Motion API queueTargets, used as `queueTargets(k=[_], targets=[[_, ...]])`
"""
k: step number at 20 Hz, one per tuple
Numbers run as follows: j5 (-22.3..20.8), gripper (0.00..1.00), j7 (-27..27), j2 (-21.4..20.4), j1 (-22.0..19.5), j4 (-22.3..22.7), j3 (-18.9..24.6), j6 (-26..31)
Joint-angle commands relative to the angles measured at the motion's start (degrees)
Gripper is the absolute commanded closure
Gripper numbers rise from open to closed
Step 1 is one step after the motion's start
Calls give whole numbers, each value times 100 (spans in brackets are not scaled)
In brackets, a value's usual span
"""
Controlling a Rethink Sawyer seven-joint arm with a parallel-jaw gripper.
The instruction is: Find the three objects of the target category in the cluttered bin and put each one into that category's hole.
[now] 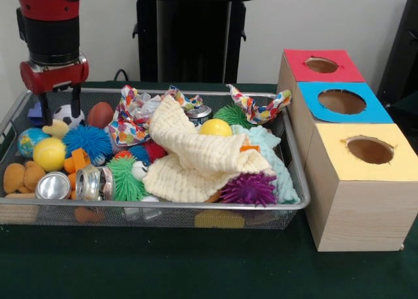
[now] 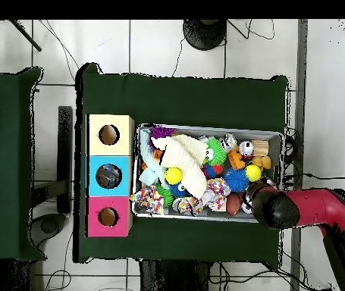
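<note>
The red-and-black gripper (image 1: 60,106) hangs over the far left corner of the wire tray with its two dark fingers (image 1: 46,108) spread apart and nothing between them, their tips just above a small yellow toy (image 1: 57,128) and a black-and-white ball (image 1: 68,114).

Nearest the camera, a green cloth table (image 1: 163,266) carries the shallow rectangular bin of silver wire mesh (image 1: 196,206) with its thick metal rim. At its near left corner lies a small tan-brown plush animal (image 1: 21,176), soft and rounded, showing two furry lobes. It sits well below and slightly left of the gripper, apart from it, with a smooth yellow ball (image 1: 49,153) and a blue-green globe ball (image 1: 30,141) between them. Just beside the plush stand two shiny metal cans (image 1: 53,185). Further right are a spiky green rubber ball (image 1: 124,179), a spiky purple one (image 1: 249,188), and a cream waffle-textured cloth (image 1: 189,157) heaped across the middle. A fuzzy blue spiky ball (image 1: 87,141) lies behind, then a brown egg-shaped ball (image 1: 100,114) and a colourful patterned cloth (image 1: 130,116) by the far rim.

To the right of the bin stand three pale wooden boxes: the yellow-topped box (image 1: 366,149) nearest, the blue-topped box (image 1: 341,102) behind it, and farthest the red-topped box (image 1: 322,65), with its round hole (image 1: 321,65), well apart from the gripper.
</note>
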Motion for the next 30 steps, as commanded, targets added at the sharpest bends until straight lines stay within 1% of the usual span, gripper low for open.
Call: queueTargets(k=[1, 7, 12, 18, 26, 30], targets=[[-404, 0, -1680, 333, -21, -253, -161, 596], [-633, 0, -1663, 547, 57, -473, -360, 641], [-761, 0, -1685, 472, 181, -597, -526, 798], [-861, 0, -1639, 412, 255, -731, -630, 824], [-835, 0, -1626, 434, 241, -839, -641, 817], [-775, 0, -1406, 480, 226, -965, -646, 783]])
